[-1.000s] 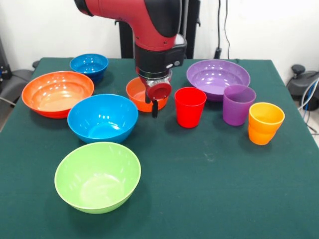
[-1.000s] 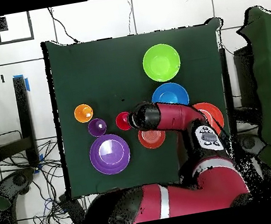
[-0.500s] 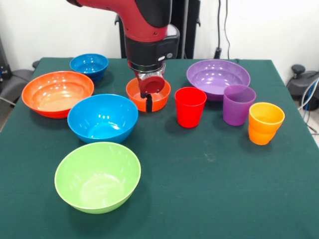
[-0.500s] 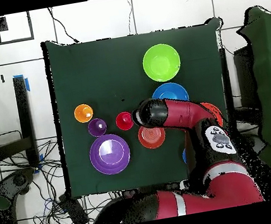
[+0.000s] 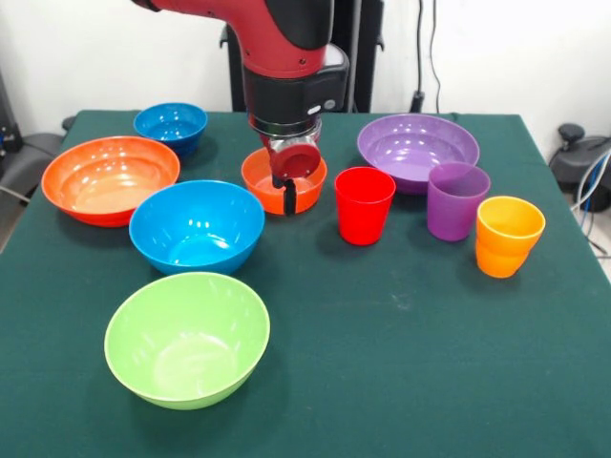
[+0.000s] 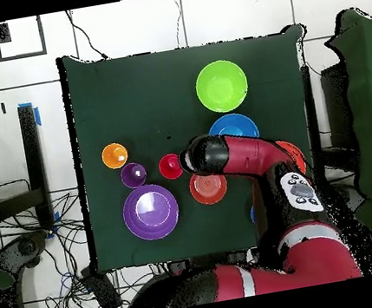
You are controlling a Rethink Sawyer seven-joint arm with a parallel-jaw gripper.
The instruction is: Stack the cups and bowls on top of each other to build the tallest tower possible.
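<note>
Hovering gripper [image 5: 289,203] over small orange bowl's [image 5: 260,178] front rim | fingers: spread open | bowl directly beneath and slightly behind | red cup [image 5: 364,205] just beside; light blue bowl [image 5: 197,226] near on other side | nothing stacked yet.

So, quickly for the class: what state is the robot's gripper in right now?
Gripper: open; it hangs at the small orange bowl's near rim.

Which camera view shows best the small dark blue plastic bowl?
The front view: the small dark blue plastic bowl stands fully visible behind the wide orange-red bowl. In the overhead view the red arm covers it almost entirely.
</note>
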